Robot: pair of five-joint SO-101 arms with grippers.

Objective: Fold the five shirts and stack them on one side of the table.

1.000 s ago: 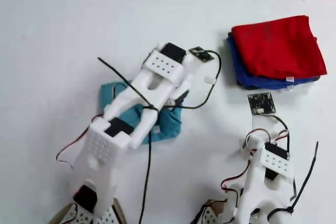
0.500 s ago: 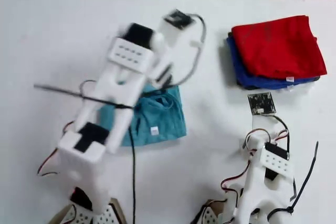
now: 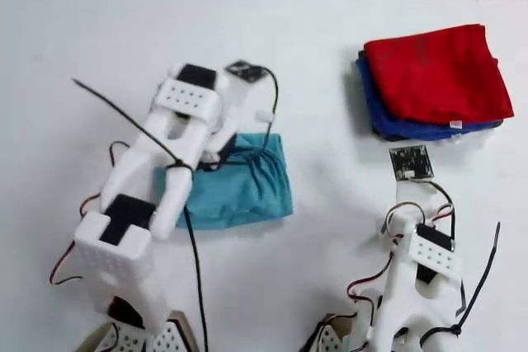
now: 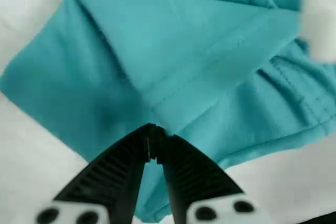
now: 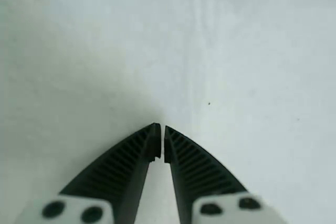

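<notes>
The teal shirt lay folded beneath the left gripper, whose fingers were pressed together. Carrying it to the shirt stack would likely need a pinch through every layer.

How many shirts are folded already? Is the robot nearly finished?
Done: a red shirt lies folded on a blue shirt at the right side of the table. Under way: the teal shirt, roughly folded mid-table, with the left end effector shut over it. Left: setting it on the red one. I count three shirts, not five.

Overhead, plus wrist close-ups (both downward)
</notes>
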